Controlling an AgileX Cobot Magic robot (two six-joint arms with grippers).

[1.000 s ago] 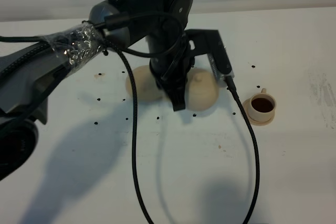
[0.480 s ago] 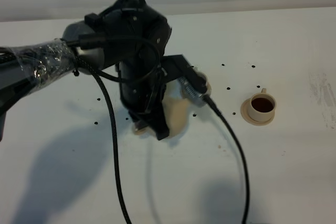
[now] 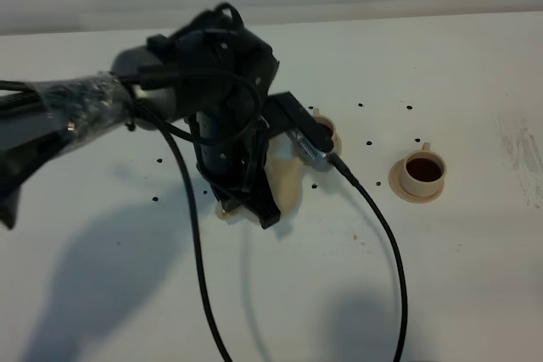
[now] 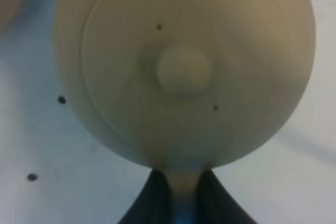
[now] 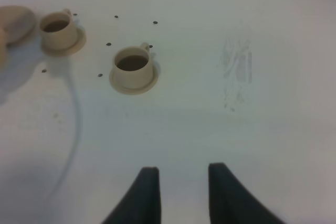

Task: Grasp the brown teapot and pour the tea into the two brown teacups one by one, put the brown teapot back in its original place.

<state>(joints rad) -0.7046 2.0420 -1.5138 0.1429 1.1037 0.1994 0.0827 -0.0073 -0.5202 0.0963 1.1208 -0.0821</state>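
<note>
The brown teapot fills the left wrist view from above, upright, with its lid knob in the middle. My left gripper is shut on its loop handle. In the high view the left gripper and arm hide most of the teapot. One teacup with dark tea stands on its saucer at the right. The other teacup, also with tea, peeks out behind the left wrist. Both cups show in the right wrist view. My right gripper is open and empty.
A flat tan disc, likely the wide saucer, lies beyond the nearer-left cup. A black cable trails from the left wrist across the white table. Small dark specks dot the table. A scuffed patch marks the table's right side.
Over the last second my left arm carried the teapot left and toward the front, uncovering the middle cup. In the last half second it barely moved.
</note>
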